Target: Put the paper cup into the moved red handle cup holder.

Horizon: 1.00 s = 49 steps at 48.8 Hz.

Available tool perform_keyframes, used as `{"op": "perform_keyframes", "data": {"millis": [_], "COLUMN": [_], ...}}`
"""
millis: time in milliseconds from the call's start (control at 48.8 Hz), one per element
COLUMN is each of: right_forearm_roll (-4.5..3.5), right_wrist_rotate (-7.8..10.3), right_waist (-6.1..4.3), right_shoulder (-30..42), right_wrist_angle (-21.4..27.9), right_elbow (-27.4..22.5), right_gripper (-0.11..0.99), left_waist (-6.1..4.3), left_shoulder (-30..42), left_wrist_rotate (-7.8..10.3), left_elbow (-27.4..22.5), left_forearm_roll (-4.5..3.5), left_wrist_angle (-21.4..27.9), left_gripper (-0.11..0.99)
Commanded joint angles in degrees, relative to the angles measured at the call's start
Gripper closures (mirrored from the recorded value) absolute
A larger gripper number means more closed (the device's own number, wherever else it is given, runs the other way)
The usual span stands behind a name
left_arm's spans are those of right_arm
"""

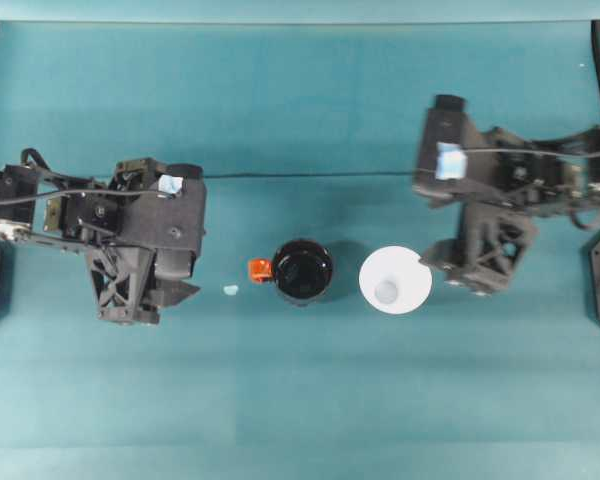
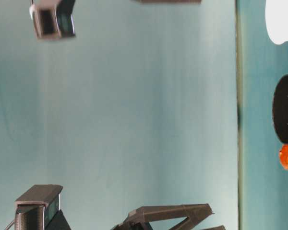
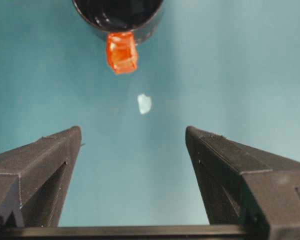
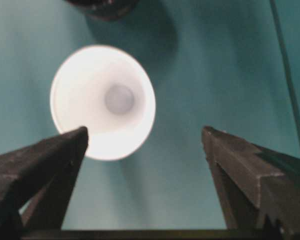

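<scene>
Paper cup (image 1: 395, 281): upright, mouth up, roughly mid-bench, just beside the holder on its right-arm side, not touching it. Plain white, empty, greyish base visible down inside.

Red handle cup holder (image 1: 302, 271): glossy black, empty, mid-bench, orange-red tab (image 1: 260, 268) pointing toward the left arm.

Step in hand: looks like the reach for the cup. Nothing grabbed yet, cup not in the holder.

Right gripper (image 4: 145, 132): jaws spread wide, holding nothing. In the wrist view one finger (image 4: 50, 152) overlaps the cup's near rim, the other well off to the side, so off-centre on the cup. No contact with the rim yet.

Right arm pose: reaching in from the right edge of the bench, gripper close beside the cup in the overhead view.

Left gripper (image 3: 133, 130): also spread, empty, aimed at the holder's tab, well apart from it.

Left arm pose: parked near the left edge.

Stray bit (image 1: 231, 290): small pale scrap on the bench between left gripper and tab.

Next move, best guess: shift sideways to centre the cup between the fingers, close gently (thin paper, easy to crush), lift, carry the short hop over, lower in.
</scene>
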Motion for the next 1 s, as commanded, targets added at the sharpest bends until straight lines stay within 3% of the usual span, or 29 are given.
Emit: {"op": "perform_keyframes", "data": {"millis": [0,492,799,983], "right_forearm_roll": [0.09,0.09,0.09,0.44], "right_wrist_rotate": [0.35,0.35,0.18,0.09], "right_waist": [-0.09,-0.18,-2.37,-2.37], "right_shoulder": [1.93,11.78,15.29,17.84], "right_wrist_angle": [-0.09,-0.09,-0.26,-0.7], "right_elbow": [-2.11,-2.64,-2.55,-2.29], "right_gripper": [-0.06,-0.06,-0.06,-0.05], "left_waist": [-0.09,0.0,0.0,-0.09], "left_shoulder": [-0.53,0.0,0.79,1.49], "left_wrist_rotate": [-0.09,-0.35,-0.53,-0.62], "left_elbow": [-0.62,-0.53,-0.35,-0.53], "left_forearm_roll": [0.18,0.18,0.18,0.18], "left_wrist_angle": [-0.18,-0.18,-0.35,-0.53], "left_gripper": [-0.01,-0.01,-0.01,-0.01]}}
